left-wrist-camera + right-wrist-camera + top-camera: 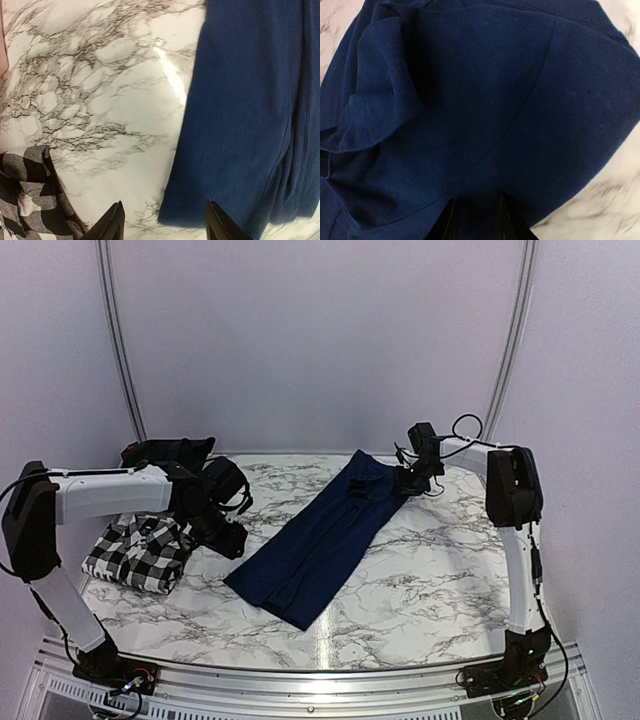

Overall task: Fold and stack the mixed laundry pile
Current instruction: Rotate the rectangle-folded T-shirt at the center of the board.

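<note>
The navy blue T-shirt (pixel 320 540) lies as a long folded strip running diagonally across the marble table (pixel 420 580). My right gripper (pixel 408 482) is at the strip's far end. In the right wrist view it (pixel 477 220) is part open at a fold of the navy T-shirt (pixel 485 100). My left gripper (pixel 232 538) hovers by the strip's near left side, open and empty. In the left wrist view it (pixel 165 222) straddles the corner of the navy T-shirt (pixel 250 115). The black-and-white check shirt (pixel 140 550) lies folded at the left and also shows in the left wrist view (pixel 25 200). A dark plaid garment (pixel 168 452) lies at the back left, partly behind the left arm.
The table's back edge meets a pale curved backdrop (pixel 320 340). Bare marble shows on the right side and along the near edge. A metal rail (pixel 320 680) runs along the front, between the arm bases.
</note>
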Robot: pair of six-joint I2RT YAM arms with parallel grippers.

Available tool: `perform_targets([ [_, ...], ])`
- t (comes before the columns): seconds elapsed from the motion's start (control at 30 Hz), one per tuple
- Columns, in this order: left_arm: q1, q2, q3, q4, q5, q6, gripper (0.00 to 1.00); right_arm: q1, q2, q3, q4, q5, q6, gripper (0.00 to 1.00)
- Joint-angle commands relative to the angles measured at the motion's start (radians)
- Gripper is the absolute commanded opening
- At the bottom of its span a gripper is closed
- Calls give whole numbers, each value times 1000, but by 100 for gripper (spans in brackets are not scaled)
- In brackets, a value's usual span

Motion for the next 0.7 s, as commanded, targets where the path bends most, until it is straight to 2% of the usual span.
perform_targets([
  [0.0, -102, -61, -13, -12, 6, 95, 57, -46, 171, 297, -98, 62, -87, 28],
  [0.07, -143, -61, 0, -10, 5, 98, 56, -39, 198, 414, -139, 30, -104, 30],
  [0.13, -192, -47, 32, 2, 10, 96, 54, -27, 163, 428, -137, 5, -116, 34],
  [0.37, -355, 139, 242, 15, -7, 149, 47, -11, -136, 145, -34, -58, -83, 51],
  [0.5, -435, 292, 384, 3, -29, 189, 42, -19, -259, 35, -27, -63, -84, 55],
  [0.67, -476, 444, 510, -37, -52, 138, 37, -68, -392, -91, -37, -121, -52, 59],
])
